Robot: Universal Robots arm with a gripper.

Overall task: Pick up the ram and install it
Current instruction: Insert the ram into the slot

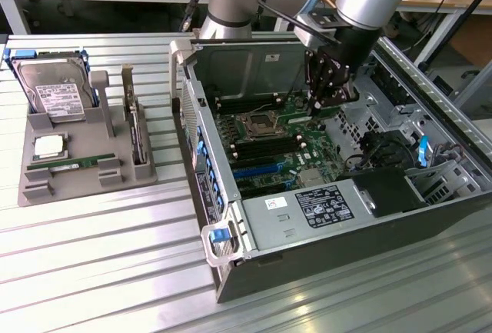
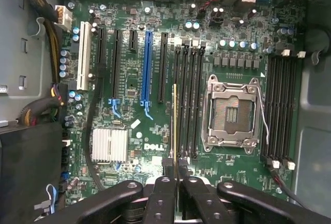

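Note:
My gripper (image 1: 323, 102) hangs inside the open computer case (image 1: 231, 271), above the motherboard (image 2: 129, 32). Its black fingers (image 2: 160, 198) are shut on the ram (image 2: 175, 125), a thin stick seen edge-on from the wrist. The stick stands over the near bank of black memory slots (image 2: 189, 100), beside the CPU socket (image 2: 231, 113). Whether it touches a slot I cannot tell. A second, similar green stick (image 1: 69, 165) lies on the grey holder (image 1: 77, 191) at the exterior view's left.
The grey holder also carries a silver hard drive (image 1: 54, 91), a CPU chip (image 1: 48, 146) and an upright expansion card (image 1: 137, 129). In the case sit a power supply (image 1: 323, 206), cable bundles (image 2: 39, 107), a heat sink (image 2: 109, 145) and another bank of memory slots (image 2: 282, 110).

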